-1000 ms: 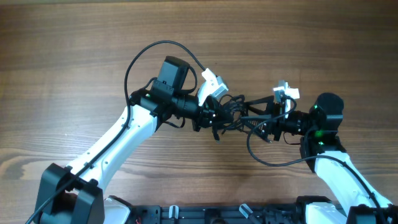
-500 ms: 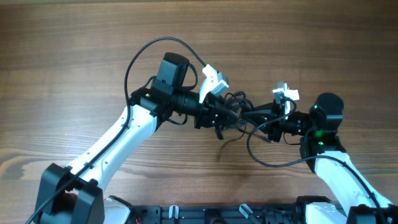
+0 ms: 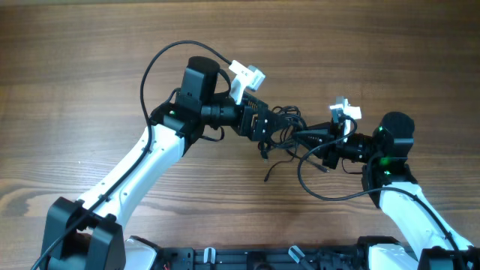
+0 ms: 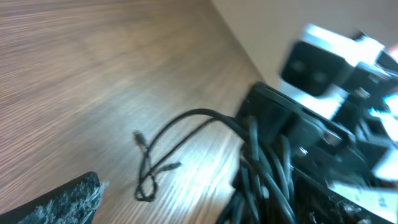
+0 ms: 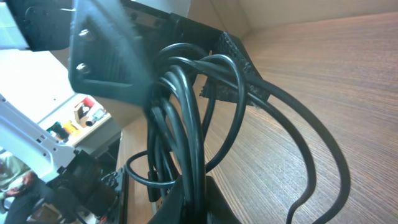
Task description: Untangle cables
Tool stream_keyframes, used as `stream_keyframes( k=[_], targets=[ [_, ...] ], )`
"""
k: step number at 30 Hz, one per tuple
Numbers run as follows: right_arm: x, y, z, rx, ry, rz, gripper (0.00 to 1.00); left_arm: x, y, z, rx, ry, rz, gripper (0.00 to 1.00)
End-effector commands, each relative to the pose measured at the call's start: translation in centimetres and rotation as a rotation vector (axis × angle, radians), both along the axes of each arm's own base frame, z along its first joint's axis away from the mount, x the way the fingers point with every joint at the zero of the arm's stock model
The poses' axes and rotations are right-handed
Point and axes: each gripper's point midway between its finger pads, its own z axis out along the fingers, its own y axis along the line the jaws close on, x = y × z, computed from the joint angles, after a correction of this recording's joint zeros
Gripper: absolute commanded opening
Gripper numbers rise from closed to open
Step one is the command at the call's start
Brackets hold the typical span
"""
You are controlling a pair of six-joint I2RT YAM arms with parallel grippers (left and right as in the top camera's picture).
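- In the overhead view, the cables are seen as a small black knotted bundle held up between the two arms, a little right of the middle of the wooden table.
- The left gripper is pointed at the bundle from the left, and its fingers are set apart around the bundle's left side.
- The right gripper is met on the bundle's right side; its fingers are closed on the cables.
- One loose strand is let hang from the bundle down toward the table.
- In the left wrist view, one textured finger is seen at the lower left, well apart from the cables, which are gathered at the right of the picture.
- A thin strand is trailed out from the bundle and looped above the table.
- Behind the bundle, black and white parts of the right arm are shown blurred.
- In the right wrist view, the cables are clamped at the bottom edge between the right gripper's own fingers and are fanned upward from there in several loops.
- The loops are passed between the left gripper's two fingers, one smooth with screws and one textured, which are kept wide apart on either side.
- Whether those fingers touch the cables cannot be told.
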Motion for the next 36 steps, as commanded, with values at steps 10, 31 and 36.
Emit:
stream_keyframes(
  k=[10, 31, 36],
  targets=[
    [2.4, -0.9, -0.3, 0.038, 0.195, -0.167, 0.04, 0.6, 0.5, -2.5, 0.152, 0.084, 0.177, 1.00],
    [4.9, -2.1, -1.1, 0.107, 0.371, -0.331, 0.04, -4.1, -2.9, -6.0, 0.310, 0.139, 0.133, 0.54],
    [5.3, -2.1, 1.5, 0.166, 0.290, -0.325, 0.04, -4.7, -3.3, -9.1, 0.395, 0.252, 0.220, 0.61]
  ],
)
